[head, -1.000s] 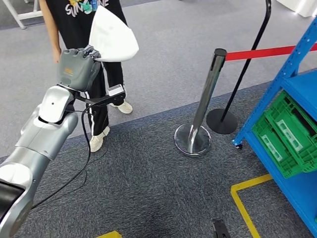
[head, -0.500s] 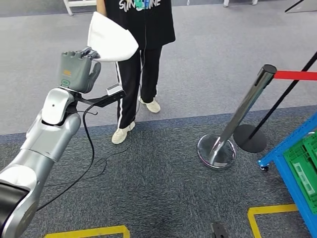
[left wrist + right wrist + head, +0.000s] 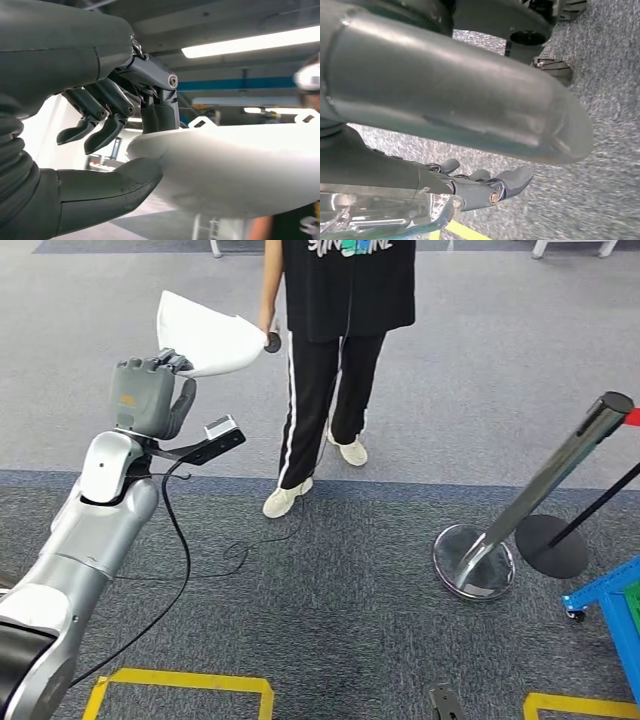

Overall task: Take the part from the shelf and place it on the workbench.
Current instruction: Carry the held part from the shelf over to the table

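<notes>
My left hand (image 3: 151,395), upper left of the frame, pinched the white part (image 3: 205,337) between thumb and fingers; carrying it well meant keeping it level and clear of the person (image 3: 343,330).

floor: grey carpet (image 3: 468,360) | yellow tape (image 3: 181,682) | chrome stanchion (image 3: 521,510)

Part (image 3: 207,337): white, smooth, matt, looks like moulded plastic; soft sheen in the left wrist view. Left hand (image 3: 151,395): matt grey-green plastic shell, ribbed rubbery cover at the wrist, dark fingers (image 3: 109,131) with bare metal pins. Left arm (image 3: 90,520): satin silver shell, slightly glossy. Right hand (image 3: 486,187): dark matt plastic. Floor (image 3: 340,590): rough short-pile grey carpet, glossy yellow tape lines (image 3: 185,682). Stanchion (image 3: 521,505): polished chrome post and base, mirror-like.
</notes>
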Controlling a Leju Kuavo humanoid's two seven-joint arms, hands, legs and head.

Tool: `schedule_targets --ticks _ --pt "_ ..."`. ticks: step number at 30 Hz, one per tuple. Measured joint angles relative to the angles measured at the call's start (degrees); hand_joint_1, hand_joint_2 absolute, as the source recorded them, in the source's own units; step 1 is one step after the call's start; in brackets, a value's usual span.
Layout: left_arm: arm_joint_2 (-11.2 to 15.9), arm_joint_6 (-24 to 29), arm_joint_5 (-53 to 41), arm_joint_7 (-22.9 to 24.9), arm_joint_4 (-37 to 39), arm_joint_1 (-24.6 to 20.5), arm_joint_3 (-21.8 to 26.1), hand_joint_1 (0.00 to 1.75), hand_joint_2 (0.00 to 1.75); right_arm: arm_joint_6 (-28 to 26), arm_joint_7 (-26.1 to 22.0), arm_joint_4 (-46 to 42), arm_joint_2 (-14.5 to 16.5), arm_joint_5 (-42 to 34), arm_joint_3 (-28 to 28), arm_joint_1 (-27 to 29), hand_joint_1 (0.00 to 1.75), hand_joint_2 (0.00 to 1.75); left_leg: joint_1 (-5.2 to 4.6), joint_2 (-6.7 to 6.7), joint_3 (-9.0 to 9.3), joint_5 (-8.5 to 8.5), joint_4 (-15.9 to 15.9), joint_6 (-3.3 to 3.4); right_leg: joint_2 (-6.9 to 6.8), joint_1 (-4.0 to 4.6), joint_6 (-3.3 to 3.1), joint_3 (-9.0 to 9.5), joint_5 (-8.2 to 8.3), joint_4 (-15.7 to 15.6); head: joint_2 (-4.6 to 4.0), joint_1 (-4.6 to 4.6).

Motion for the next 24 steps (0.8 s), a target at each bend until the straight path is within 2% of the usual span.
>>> schedule_targets --ticks 1,2,4,5,6,8,10,11,12,13,14,15,16,17,18,19,20,22,23,24 --pt "0.02 0.01 0.01 -0.03 -0.01 0.02 0.1 1.75 1.75 -0.01 0.01 0.0 0.01 0.07 0.0 -0.02 0.0 0.0 -0.16 1.09 1.29 0.64 -2.47 0.25 -0.61 0.23 0.28 0.2 -0.24 0.06 0.0 0.13" --pt "0.15 0.03 0.01 -0.05 -0.01 0.11 0.23 1.75 1.75 -0.02 0.02 0.0 0.01 0.14 0.0 -0.04 0.0 0.0 -0.34 1.58 1.84 0.68 -3.61 0.58 -1.24 0.44 0.54 0.38 -0.46 0.08 0.01 0.24" --pt "0.65 0.14 -0.01 -0.09 -0.07 0.42 0.54 1.75 1.75 -0.04 0.06 0.0 0.09 0.3 0.0 -0.15 0.0 0.0 -0.4 0.12 1.82 0.55 -3.87 1.44 -2.34 0.39 1.06 0.77 -0.81 -0.07 0.02 0.52" --pt "0.95 0.22 -0.03 -0.1 -0.18 0.56 0.69 1.75 1.75 -0.05 0.08 0.0 0.15 0.37 0.01 -0.22 0.0 0.0 -0.3 -0.62 1.9 0.56 -3.96 1.79 -1.68 0.2 1.35 0.71 -1.25 0.29 0.02 0.57" --pt "1.17 0.29 -0.06 -0.12 -0.3 0.64 0.81 1.75 1.75 -0.07 0.09 0.0 0.22 0.43 0.01 -0.27 0.0 0.0 -0.16 -1.35 2.01 0.59 -4.04 2.2 -0.31 0.01 1.6 0.2 -2.1 1.55 0.02 0.67" --pt "1.39 0.4 -0.16 -0.19 -0.5 0.75 0.94 1.75 1.75 -0.1 0.16 0.01 0.32 0.51 0.02 -0.17 0.0 0.0 0.03 -2.85 2.16 0.56 -4.11 2.78 3.19 -0.22 1.84 -2.8 -5.14 7.91 0.01 0.92" --pt "1.44 0.44 -0.37 -0.25 -0.52 1.08 0.97 1.75 1.75 -0.09 0.27 0.03 0.39 0.55 0.02 0.05 0.0 0.0 -0.03 -4.69 2.21 0.5 -4.1 3.04 4.31 -0.19 1.83 -6.92 -7.66 15.45 0.01 1.06" --pt "1.46 0.45 -0.46 -0.27 -0.52 1.3 0.98 1.75 1.75 -0.09 0.29 0.03 0.42 0.57 0.02 0.1 0.0 0.0 -0.06 -5.67 2.26 0.48 -4.09 3.06 4.43 -0.17 1.76 -8.11 -7.56 16.99 0.01 1.12" --pt "1.49 0.45 -0.54 -0.27 -0.52 1.49 0.99 1.75 1.75 -0.09 0.31 0.03 0.44 0.6 0.02 0.08 0.0 0.0 -0.07 -6.63 2.34 0.48 -4.07 3.06 4.54 -0.15 1.61 -8.22 -6.31 16.26 0.01 1.13" --pt "1.52 0.45 -0.56 -0.27 -0.52 1.61 1.03 1.75 1.75 -0.09 0.31 0.04 0.45 0.63 0.02 0.01 0.0 0.0 -0.04 -7.56 2.43 0.48 -4.06 3.03 4.9 -0.16 1.42 -7.23 -4.17 13.36 0.0 1.15" --pt "1.54 0.45 -0.57 -0.27 -0.55 1.67 1.07 1.75 1.75 -0.09 0.31 0.04 0.46 0.67 0.02 -0.05 0.0 0.0 0.04 -8.44 2.5 0.47 -4.05 2.95 5.96 -0.23 1.22 -5.59 -1.8 9.22 0.0 1.14" --pt "1.57 0.46 -0.6 -0.27 -0.57 1.66 1.11 1.75 1.75 -0.08 0.3 0.04 0.46 0.71 0.02 -0.1 0.0 0.0 0.05 -9.27 2.46 0.46 -3.97 2.74 7.39 -0.42 1.03 -3.75 -0.12 5.25 0.0 1.13" --pt "1.6 0.49 -0.62 -0.27 -0.6 1.67 1.14 1.75 1.75 -0.08 0.3 0.04 0.48 0.75 0.02 -0.17 0.0 0.0 0.15 -10.01 2.32 0.53 -3.92 2.42 8.61 -0.51 0.96 -2.34 0.85 2.32 0.01 1.11" --pt "1.71 0.51 -0.67 -0.27 -0.62 1.71 1.17 1.75 1.75 -0.07 0.32 0.04 0.49 0.8 0.02 -0.21 0.0 0.0 0.31 -10.7 2.1 0.64 -3.9 2.03 9.47 -0.52 0.9 -1.55 1.07 0.79 0.01 1.1" --pt "1.86 0.54 -0.7 -0.27 -0.63 1.79 1.21 1.75 1.75 -0.07 0.33 0.04 0.5 0.85 0.02 -0.27 0.0 0.0 0.48 -11.35 1.87 0.81 -3.98 1.56 9.49 -0.43 0.81 -1.21 0.88 0.42 0.02 1.1" --pt "2.08 0.56 -0.73 -0.27 -0.63 1.89 1.26 1.75 1.75 -0.06 0.34 0.03 0.56 0.9 0.02 -0.34 0.0 0.0 0.69 -11.95 1.71 1.02 -4.14 1.13 8.92 -0.3 0.65 -1.17 0.96 0.27 0.02 1.09" --pt "2.29 0.56 -0.75 -0.27 -0.63 1.96 1.32 1.75 1.75 -0.05 0.34 0.02 0.63 0.93 0.01 -0.4 0.0 0.0 0.67 -11.48 1.55 0.93 -4.11 0.8 8.28 -0.28 0.36 -1.05 1.11 0.01 0.02 1.06" --pt "2.45 0.57 -0.76 -0.27 -0.68 1.9 1.39 1.75 1.75 -0.01 0.33 0.01 0.82 0.97 0.01 -0.45 0.0 0.0 0.37 -8.17 0.37 -0.88 -1.66 0.3 6.85 -0.34 -0.22 -0.71 1.42 -0.63 0.02 0.73" --pt "2.4 0.58 -0.78 -0.27 -0.71 1.86 1.39 1.75 1.75 0.02 0.33 0.0 0.87 0.98 0.02 -0.4 0.0 0.0 0.23 -6.03 -0.93 -2.62 1.25 0.13 6.08 -0.29 -0.41 -0.61 1.45 -0.78 0.02 0.55" --pt "2.37 0.57 -0.79 -0.27 -0.74 1.88 1.38 1.75 1.75 0.05 0.33 0.0 0.9 1.0 0.02 -0.3 0.0 0.0 0.23 -4.76 -2.64 -4.45 4.97 -0.06 5.3 -0.26 -0.54 -0.56 1.42 -0.82 0.02 0.41"
